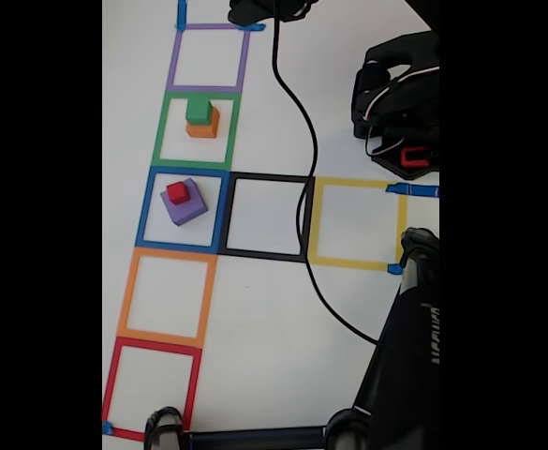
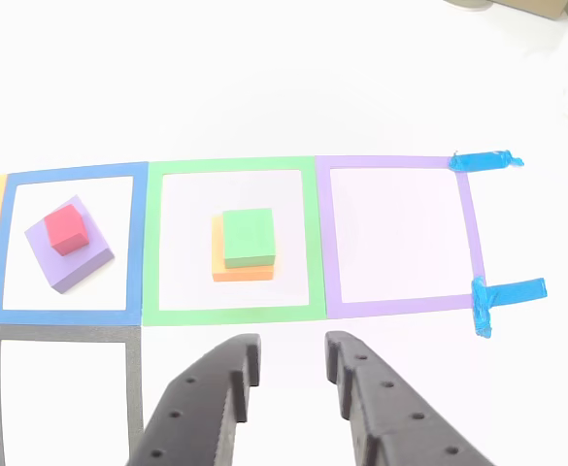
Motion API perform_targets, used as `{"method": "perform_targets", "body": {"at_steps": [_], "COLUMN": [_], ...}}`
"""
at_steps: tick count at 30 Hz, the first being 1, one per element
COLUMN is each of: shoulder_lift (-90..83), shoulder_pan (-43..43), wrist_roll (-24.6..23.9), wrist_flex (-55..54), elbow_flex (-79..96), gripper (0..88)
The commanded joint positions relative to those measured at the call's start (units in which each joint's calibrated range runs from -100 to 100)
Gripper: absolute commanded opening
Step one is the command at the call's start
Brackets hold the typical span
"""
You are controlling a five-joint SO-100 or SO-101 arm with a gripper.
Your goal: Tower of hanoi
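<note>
In the fixed view we see the whole run of taped squares, orange (image 1: pixel 167 297) and red (image 1: pixel 152 386) included; the other view brings us close to the claw (image 2: pixel 290 351), jaws parted a little, gripping nothing, hovering just short of the green square (image 2: pixel 231 243); there the green block (image 2: pixel 248 237) sits on the orange block (image 2: pixel 242 273); beside it the red block (image 2: pixel 66 229) tops the purple block (image 2: pixel 70 260); the purple square (image 2: pixel 398 236) lies open

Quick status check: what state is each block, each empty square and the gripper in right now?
Small red cube: stacked on purple block.
Flat purple block: inside blue square.
Green block: stacked on orange block.
Orange block: inside green square.
Purple tape square: empty.
Black gripper: open, holding nothing.
</note>
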Motion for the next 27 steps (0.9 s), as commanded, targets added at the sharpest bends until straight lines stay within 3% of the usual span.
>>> {"method": "perform_targets", "body": {"at_steps": [1,9,18,27], "shoulder_lift": [-1.0,-8.2,-5.6,11.1], "shoulder_pan": [2.7,6.1,6.1,4.7], "wrist_roll": [0.0,0.0,0.0,0.0], "wrist_flex": [-7.7,-40.4,-79.4,-107.7], "elbow_flex": [8.3,41.6,69.0,77.4], "gripper": [11.0,26.1,28.7,29.7]}}
